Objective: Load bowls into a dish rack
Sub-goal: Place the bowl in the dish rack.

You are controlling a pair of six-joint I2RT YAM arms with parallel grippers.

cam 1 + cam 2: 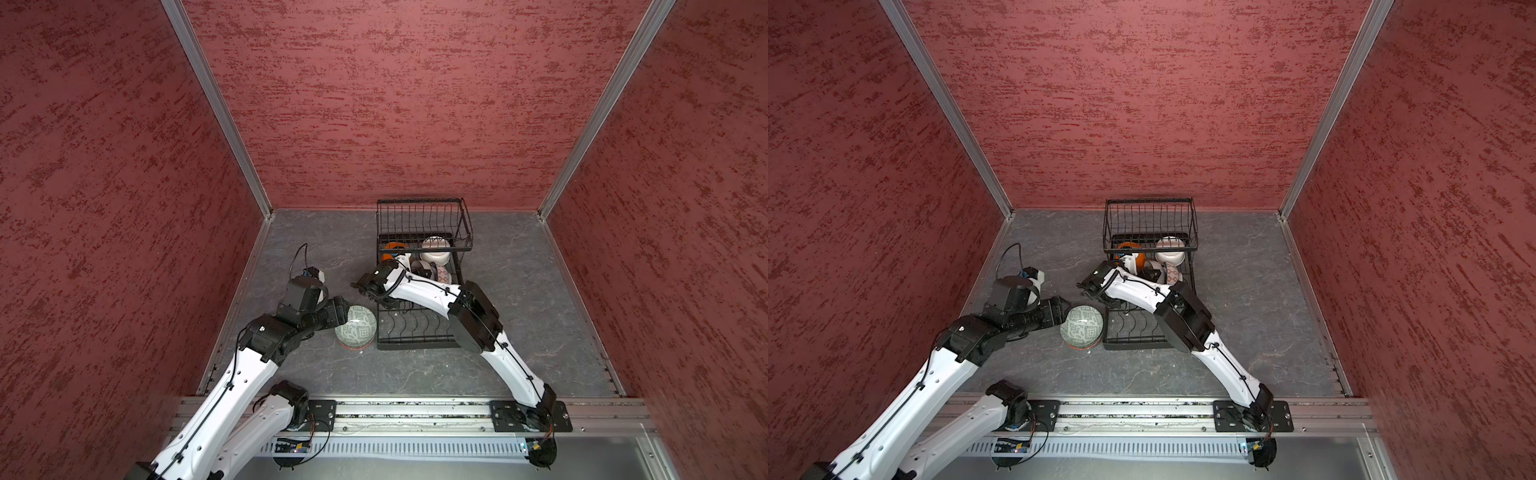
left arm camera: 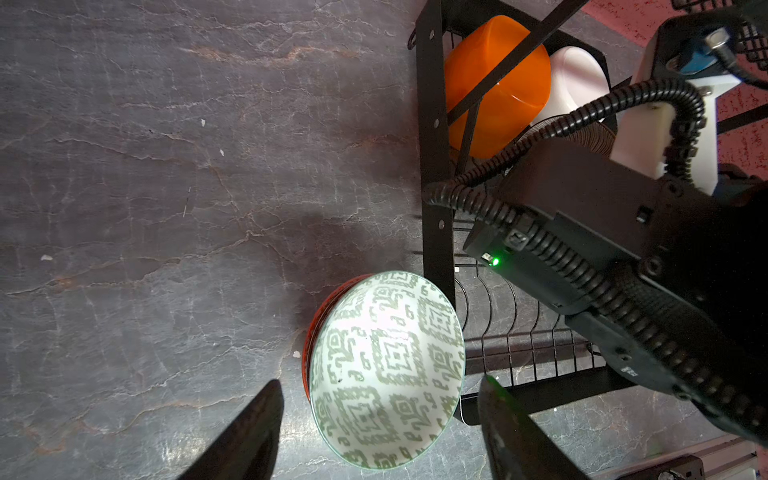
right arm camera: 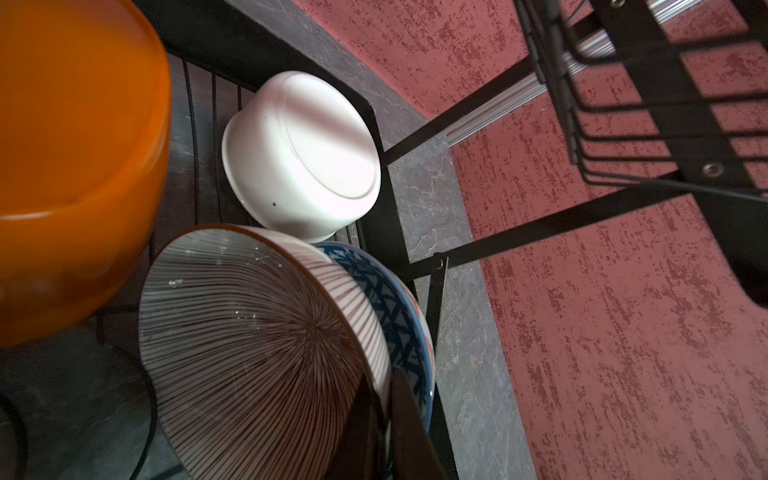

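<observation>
My left gripper (image 2: 380,386) is spread, close beside the green-patterned bowl (image 1: 356,326), which sits just left of the dish rack's (image 1: 415,345) near end. My right gripper (image 3: 384,415) pinches the striped bowl (image 3: 257,340) by its rim inside the rack. The bowls are glazed ceramic, probably slippery and fragile, so I would grip over the rim.

Walls (image 1: 415,104): finished in mottled red.
Floor (image 1: 519,291): covered in a grey, veined slate pattern.
Corner posts (image 1: 217,108): left as bare pale metal.

A lab test booth: red textured walls (image 1: 395,104), aluminium framing (image 1: 217,109), robot mounting rail (image 1: 415,409).
</observation>
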